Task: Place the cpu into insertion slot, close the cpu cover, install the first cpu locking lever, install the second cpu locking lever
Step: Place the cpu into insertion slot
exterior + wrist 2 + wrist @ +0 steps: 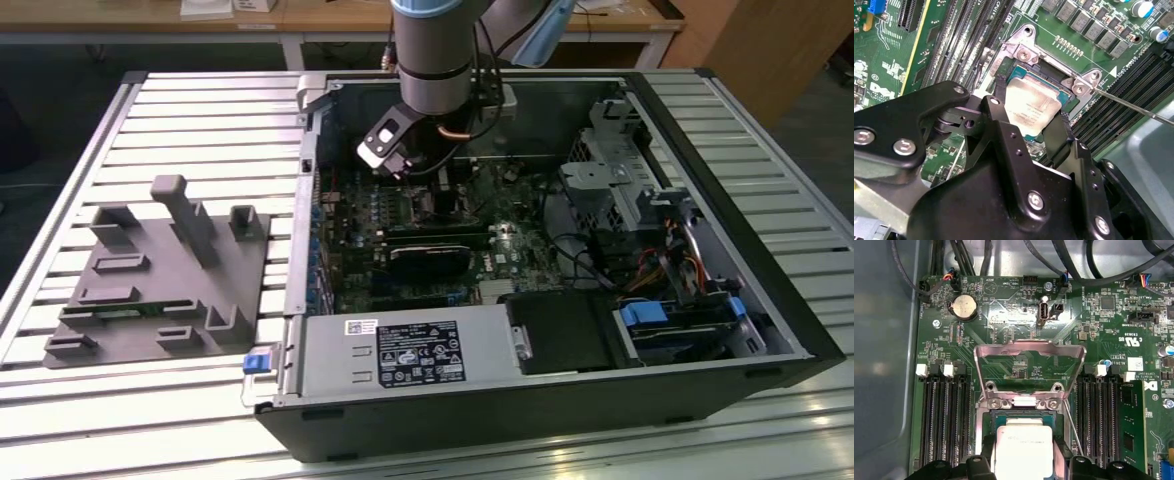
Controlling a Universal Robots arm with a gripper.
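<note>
Two fingers (1054, 137) of the gripper (1026, 125) are pinching the chip (1031, 102), likely light, stiff and fragile, by opposite edges between them.

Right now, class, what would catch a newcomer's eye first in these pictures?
The silvery cpu, gripped by the black end effector at the insertion slot. Beside it the cpu cover stands hinged open. In the exterior view, the arm reaches into an open computer case lying on a slatted table.
</note>
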